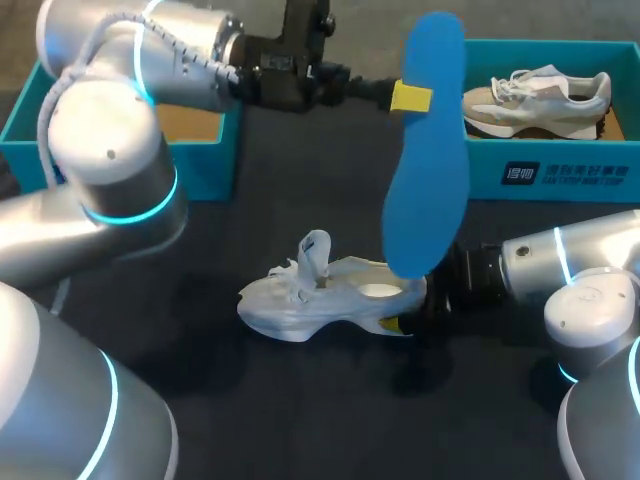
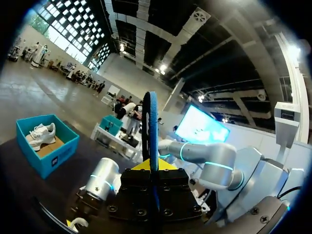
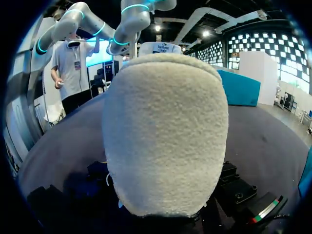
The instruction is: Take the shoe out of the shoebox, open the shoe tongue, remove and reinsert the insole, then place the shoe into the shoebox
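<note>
Dark worktop (image 1: 300,420) spreads wide in front of the white shoe (image 1: 320,297). Along the far edge stand two teal boxes with a gap of worktop between them. The shoebox (image 1: 560,176) at the right holds a second shoe (image 1: 535,100), and the other box (image 1: 205,165) at the left shows brown card inside.

The shoe sits on its sole near the middle, toe to the left, with its tongue standing up and its opening exposed. The right end effector (image 1: 405,322) is at its heel, whose fuzzy cream back fills the right wrist view; whether it grips I cannot tell.

The left end effector (image 1: 410,97) pinches the blue insole (image 1: 425,170) near its upper end. The insole hangs in the air, its lower end over the shoe's heel.
</note>
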You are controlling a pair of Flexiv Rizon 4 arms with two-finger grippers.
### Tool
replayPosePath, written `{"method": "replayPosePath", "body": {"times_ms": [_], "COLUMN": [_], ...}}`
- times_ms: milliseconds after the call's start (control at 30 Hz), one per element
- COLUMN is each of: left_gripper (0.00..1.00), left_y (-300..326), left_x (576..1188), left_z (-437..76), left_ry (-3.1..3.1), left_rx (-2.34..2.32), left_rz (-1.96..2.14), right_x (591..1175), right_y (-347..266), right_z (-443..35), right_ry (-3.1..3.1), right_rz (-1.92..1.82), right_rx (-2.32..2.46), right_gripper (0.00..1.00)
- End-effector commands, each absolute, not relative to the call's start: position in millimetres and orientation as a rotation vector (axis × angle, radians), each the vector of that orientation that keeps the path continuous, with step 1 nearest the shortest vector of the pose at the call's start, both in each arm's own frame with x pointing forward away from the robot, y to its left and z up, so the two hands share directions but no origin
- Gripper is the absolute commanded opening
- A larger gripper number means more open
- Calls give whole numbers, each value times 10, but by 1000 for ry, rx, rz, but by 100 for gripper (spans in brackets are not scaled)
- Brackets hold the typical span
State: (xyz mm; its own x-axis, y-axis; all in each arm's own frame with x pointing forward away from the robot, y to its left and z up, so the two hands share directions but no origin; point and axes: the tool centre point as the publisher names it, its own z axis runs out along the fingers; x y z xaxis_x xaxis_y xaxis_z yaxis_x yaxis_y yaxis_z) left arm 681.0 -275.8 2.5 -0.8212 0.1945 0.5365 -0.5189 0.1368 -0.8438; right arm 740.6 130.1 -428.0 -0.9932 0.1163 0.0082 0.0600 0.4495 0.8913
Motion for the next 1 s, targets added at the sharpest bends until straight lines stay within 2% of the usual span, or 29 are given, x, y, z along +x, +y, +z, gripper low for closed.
{"method": "replayPosePath", "body": {"times_ms": [33,533,1000], "left_gripper": [0,0,0], "left_y": [-2714,-2735,-2432], "left_x": [6703,6663,6147], "left_z": [-1,8,525], "left_ry": [-1774,-1726,-1566], "left_rx": [378,388,530], "left_rz": [1880,1881,1635], "right_x": [7412,7412,7412], "right_y": [1306,1306,1306], "right_z": [-4285,-4285,-4285], "right_ry": [2632,2632,2632], "right_rz": [1607,1607,1607], "right_rx": [162,162,162], "right_gripper": [0,0,0]}}
